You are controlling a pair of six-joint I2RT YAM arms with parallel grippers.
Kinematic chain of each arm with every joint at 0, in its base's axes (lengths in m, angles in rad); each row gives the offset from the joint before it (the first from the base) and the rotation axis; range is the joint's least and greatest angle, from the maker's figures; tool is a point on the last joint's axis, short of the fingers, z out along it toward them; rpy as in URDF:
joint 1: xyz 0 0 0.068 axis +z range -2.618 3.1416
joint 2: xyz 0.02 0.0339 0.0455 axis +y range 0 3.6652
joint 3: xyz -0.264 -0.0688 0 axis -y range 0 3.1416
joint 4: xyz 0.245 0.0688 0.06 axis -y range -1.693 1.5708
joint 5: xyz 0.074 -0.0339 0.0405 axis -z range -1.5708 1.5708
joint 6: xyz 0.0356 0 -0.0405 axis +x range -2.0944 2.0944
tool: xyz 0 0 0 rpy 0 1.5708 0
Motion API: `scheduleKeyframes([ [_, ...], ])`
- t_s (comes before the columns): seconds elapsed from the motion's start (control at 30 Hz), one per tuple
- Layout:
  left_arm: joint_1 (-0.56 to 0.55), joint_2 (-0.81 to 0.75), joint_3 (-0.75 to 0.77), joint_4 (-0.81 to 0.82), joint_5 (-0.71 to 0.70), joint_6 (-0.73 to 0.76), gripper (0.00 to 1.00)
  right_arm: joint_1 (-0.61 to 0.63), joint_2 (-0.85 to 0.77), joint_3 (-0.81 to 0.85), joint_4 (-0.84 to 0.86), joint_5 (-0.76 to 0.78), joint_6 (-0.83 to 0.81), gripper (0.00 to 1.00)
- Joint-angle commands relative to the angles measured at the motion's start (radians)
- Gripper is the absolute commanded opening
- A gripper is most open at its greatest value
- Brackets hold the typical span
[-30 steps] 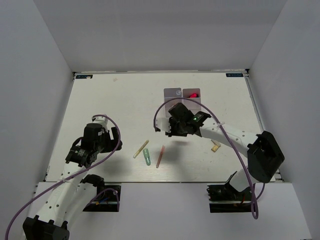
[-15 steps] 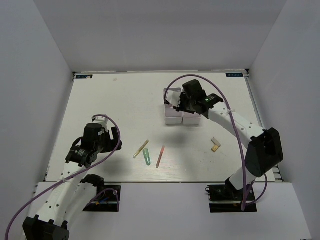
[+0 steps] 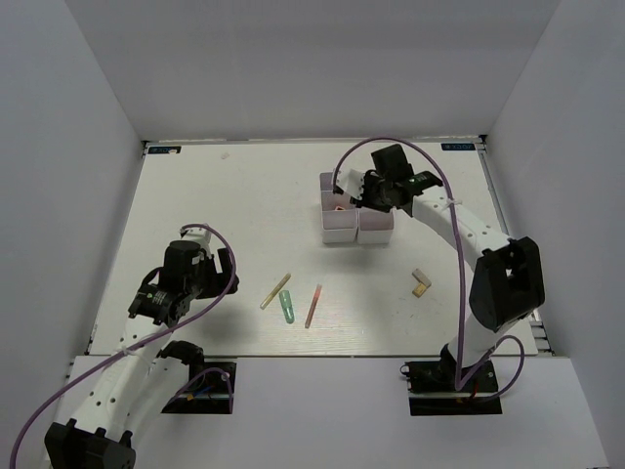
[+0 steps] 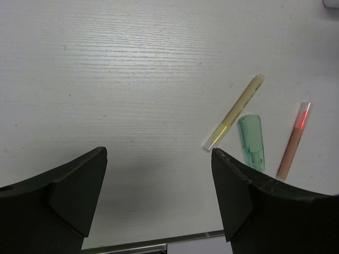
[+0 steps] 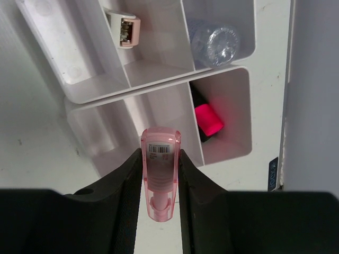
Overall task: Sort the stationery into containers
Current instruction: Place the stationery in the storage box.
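My right gripper is shut on a translucent pink tube and holds it above the white organiser, over the wall between compartments. One compartment holds a black marker with a red-pink cap, another a clear bluish tube, another a beige-pink item. In the top view the right gripper hangs over the organiser. A yellow stick, a green tube, an orange stick and a beige block lie on the table. My left gripper is open and empty.
The left wrist view shows the yellow stick, green tube and orange stick to the right of the open left gripper, with the table's near edge just below. White walls enclose the table.
My right arm has carried the pink tube from the table's middle back to above the organiser. The left arm has not moved.
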Motion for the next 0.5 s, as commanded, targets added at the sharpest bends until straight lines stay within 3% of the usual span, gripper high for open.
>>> scheduleKeyframes([
  [0.0,0.005,-0.002,-0.015,0.008,0.010,0.007,0.90,-0.020,0.027,0.058,0.017,-0.064,-0.065,0.00],
  [0.47,0.006,0.006,-0.015,0.007,0.011,0.008,0.90,-0.045,0.110,0.081,0.057,-0.084,-0.143,0.00],
])
